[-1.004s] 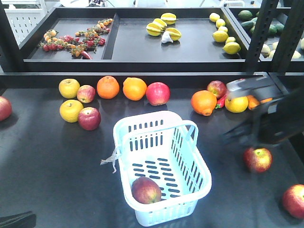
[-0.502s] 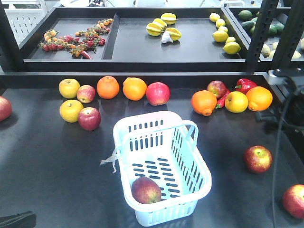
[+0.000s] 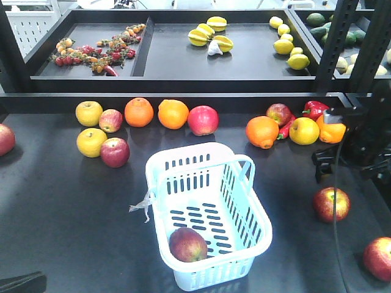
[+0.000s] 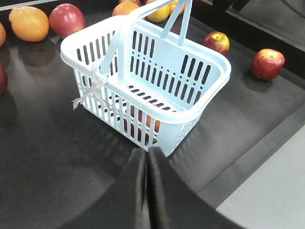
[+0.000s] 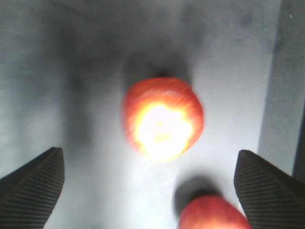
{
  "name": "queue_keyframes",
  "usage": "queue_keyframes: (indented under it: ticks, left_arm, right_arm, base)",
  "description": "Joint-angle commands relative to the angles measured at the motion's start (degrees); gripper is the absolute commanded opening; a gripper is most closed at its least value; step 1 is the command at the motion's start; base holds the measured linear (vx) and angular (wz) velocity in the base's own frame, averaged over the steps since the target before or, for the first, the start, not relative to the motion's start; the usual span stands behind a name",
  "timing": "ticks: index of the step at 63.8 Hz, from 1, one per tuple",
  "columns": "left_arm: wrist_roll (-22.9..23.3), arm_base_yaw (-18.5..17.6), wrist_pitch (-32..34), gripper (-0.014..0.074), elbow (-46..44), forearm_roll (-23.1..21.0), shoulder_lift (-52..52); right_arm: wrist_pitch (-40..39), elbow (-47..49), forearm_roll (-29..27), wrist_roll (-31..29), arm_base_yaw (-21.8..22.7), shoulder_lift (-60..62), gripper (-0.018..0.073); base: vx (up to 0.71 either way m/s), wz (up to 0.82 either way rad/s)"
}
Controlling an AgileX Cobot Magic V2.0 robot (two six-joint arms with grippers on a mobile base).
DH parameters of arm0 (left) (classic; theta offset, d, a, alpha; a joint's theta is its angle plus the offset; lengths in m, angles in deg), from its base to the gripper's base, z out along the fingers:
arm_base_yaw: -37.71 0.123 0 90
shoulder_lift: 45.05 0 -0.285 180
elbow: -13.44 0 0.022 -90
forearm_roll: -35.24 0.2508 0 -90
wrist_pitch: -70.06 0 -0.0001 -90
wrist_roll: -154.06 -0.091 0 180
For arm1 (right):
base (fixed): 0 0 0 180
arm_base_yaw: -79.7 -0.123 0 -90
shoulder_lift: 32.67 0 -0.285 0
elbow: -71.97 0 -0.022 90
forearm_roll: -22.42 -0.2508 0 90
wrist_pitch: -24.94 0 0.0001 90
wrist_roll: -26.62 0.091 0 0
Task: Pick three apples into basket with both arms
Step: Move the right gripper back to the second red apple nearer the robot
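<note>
One apple lies in the basket mid-worktop, two apples to its right, fruit row behind.

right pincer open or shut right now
Open. In the right wrist view the right pincer has its two fingers at opposite edges of the picture, with a red apple on the table between them, untouched.

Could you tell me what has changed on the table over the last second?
The right arm pulled off the table's right side, then came back in above the apple near the right edge; its right gripper is open over it, holding nothing. The basket, the apple inside it and the other fruit stayed put.
</note>
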Motion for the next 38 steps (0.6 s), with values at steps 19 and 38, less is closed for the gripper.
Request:
queue_keyframes:
  ticks: [19, 38]
  left_arm:
    - [0.32, -0.08, 3.32, -0.0008, -1.48, -1.45, -0.23]
    - [0.33, -0.08, 3.38, -0.0008, -1.48, -1.45, -0.23]
  right_arm:
    - [0.09, 4.62, 2.67, 1.18, 0.3, -6.62, 0.0689]
    - [-1.44, 4.74, 3.59, 1.06, 0.3, -10.68, 0.0673]
  base:
    - [0.0, 0.0]
    - [0.0, 0.0]
